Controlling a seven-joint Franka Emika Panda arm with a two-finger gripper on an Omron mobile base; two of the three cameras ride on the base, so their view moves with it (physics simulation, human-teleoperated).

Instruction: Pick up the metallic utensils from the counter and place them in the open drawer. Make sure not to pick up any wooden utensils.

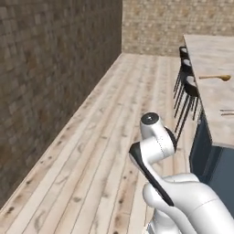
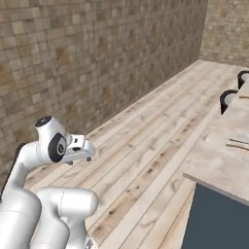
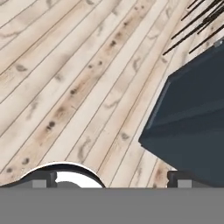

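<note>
- Your two-finger gripper (image 3: 109,179) hangs over the pale plank floor (image 1: 100,151) with its jaws wide apart and nothing between them; in the hand view the dark finger tips (image 3: 41,178) sit far to either side.
- The beige-grey marbled stone counter (image 1: 215,59) lies ahead and to the right, well apart from the hand, so the step in hand looks like the approach.
- The thin metal knife (image 1: 227,111) lies near the counter's near end, cut off by the frame edge; its blade and handle are hard to make out, so confirm it once you are closer.
- The tan wooden spoon (image 1: 215,77) lies farther along the top, well apart from the knife. Leave it.
- The slate-blue side of the dark cabinetry shows to the right in the hand view.
- Bring the base closer first, keeping clear of the black wire stools (image 1: 186,91) at the counter's edge, then come down over the knife with the jaws across its narrow width.
</note>
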